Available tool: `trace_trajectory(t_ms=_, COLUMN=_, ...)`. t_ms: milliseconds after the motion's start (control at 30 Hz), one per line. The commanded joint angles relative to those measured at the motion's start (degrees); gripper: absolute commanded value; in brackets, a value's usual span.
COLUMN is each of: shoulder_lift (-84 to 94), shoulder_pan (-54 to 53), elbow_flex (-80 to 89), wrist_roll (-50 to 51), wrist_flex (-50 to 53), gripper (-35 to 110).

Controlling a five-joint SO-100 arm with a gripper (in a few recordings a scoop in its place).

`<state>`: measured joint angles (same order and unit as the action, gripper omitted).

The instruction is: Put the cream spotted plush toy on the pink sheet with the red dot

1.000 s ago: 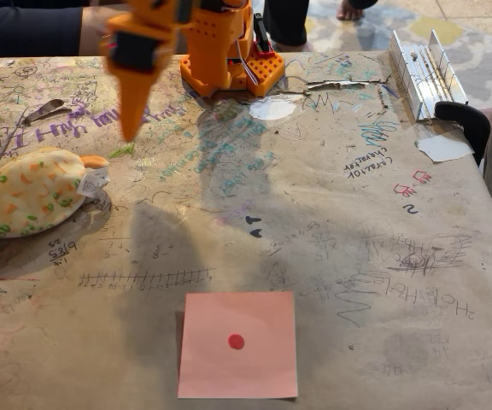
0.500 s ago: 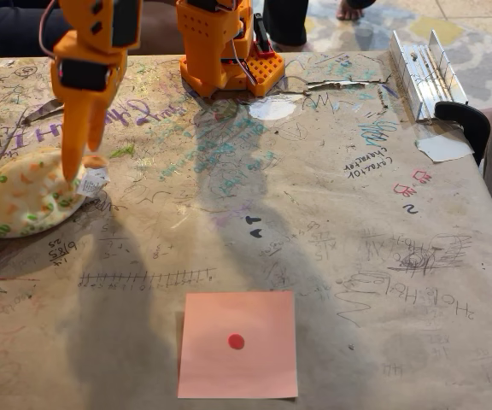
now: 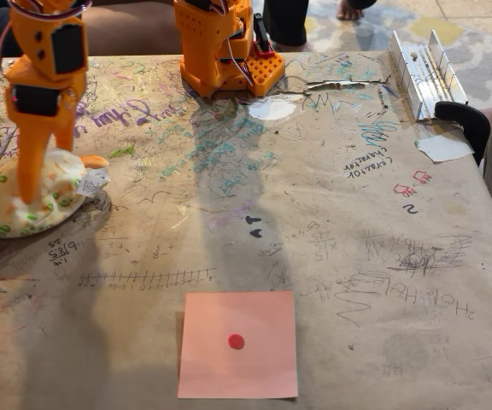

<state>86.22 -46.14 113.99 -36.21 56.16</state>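
Observation:
The cream spotted plush toy (image 3: pixel 7 209) lies at the left edge of the table, its orange ear and white tag pointing right. My orange gripper (image 3: pixel 45 175) points straight down onto the toy's top. Its jaws stand wide apart: the longer finger (image 3: pixel 31 184) is in front of the plush and the shorter one is above its right end. Nothing is lifted. The pink sheet (image 3: pixel 216 342) lies flat near the table's front edge, well to the right of the toy, with its red dot (image 3: pixel 236 342) uncovered.
The arm's orange base (image 3: pixel 225 47) stands at the back centre. A metal rail (image 3: pixel 425 73) and white paper scraps (image 3: pixel 442 147) lie at the back right, beside a black chair arm (image 3: pixel 464 120). Scribbled brown paper covers the table between toy and sheet.
The gripper has swung left from the back centre and come down onto the plush toy. The toy and the pink sheet have stayed where they were.

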Motion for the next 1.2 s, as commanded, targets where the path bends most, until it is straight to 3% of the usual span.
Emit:
trace_trajectory(t_ms=0, shoulder_lift=-2.72, shoulder_pan=-1.41, elbow_flex=-10.20, wrist_roll=-0.44, wrist_flex=3.16, gripper=45)
trace_trajectory(t_ms=633, shoulder_lift=-5.80, shoulder_pan=-2.46, elbow_flex=-9.14, wrist_roll=-4.13, wrist_flex=7.73, gripper=45)
trace_trajectory(t_ms=933, shoulder_lift=-16.96, shoulder_pan=0.00, elbow_flex=-25.14, wrist_roll=-1.05, wrist_flex=17.49, gripper=44)
trace_trajectory(t_ms=1167, shoulder_lift=-29.53, shoulder_pan=1.14, elbow_flex=-47.37, wrist_roll=-1.14, wrist_flex=33.49, gripper=39)
